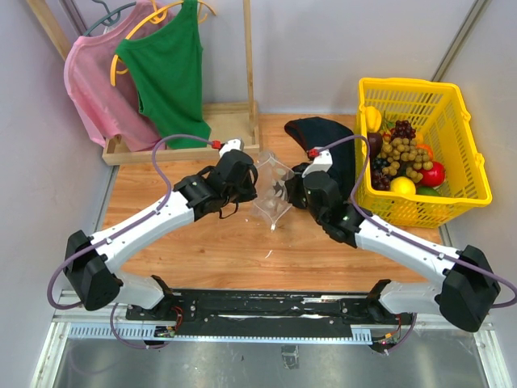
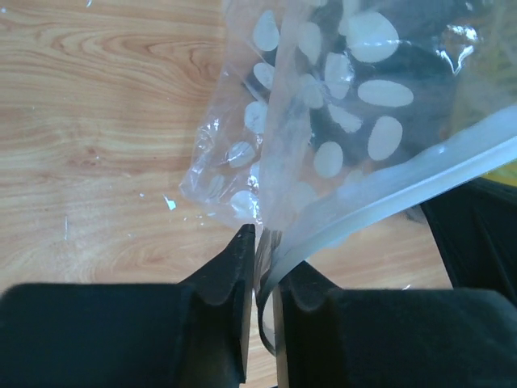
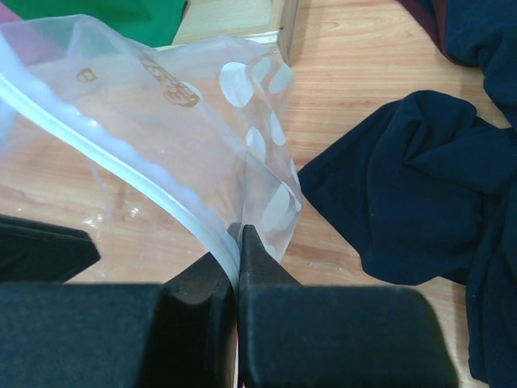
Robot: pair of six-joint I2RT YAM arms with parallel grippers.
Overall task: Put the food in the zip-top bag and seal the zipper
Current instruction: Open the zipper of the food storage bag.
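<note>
The right gripper (image 3: 238, 234) pinches the bag (image 1: 272, 192) at the rim. The left gripper (image 2: 262, 238) stands narrow around the zipper (image 2: 404, 194), and whether it grips cannot be told. The food (image 1: 401, 158) sits in the basket (image 1: 478, 174). A slack left hold could let the mouth collapse.

Bright, even overhead light in all views. Shadows on table (image 1: 242, 250) soft and faint. Specular glare on zip-top bag (image 2: 452, 40) film and zipper (image 2: 420, 190). Wrist cams: left gripper fingers (image 2: 222, 299) and right gripper fingers (image 3: 266, 283) slightly soft near lens, wood grain sharp. Top view: mild wide-angle lean at edges.
</note>
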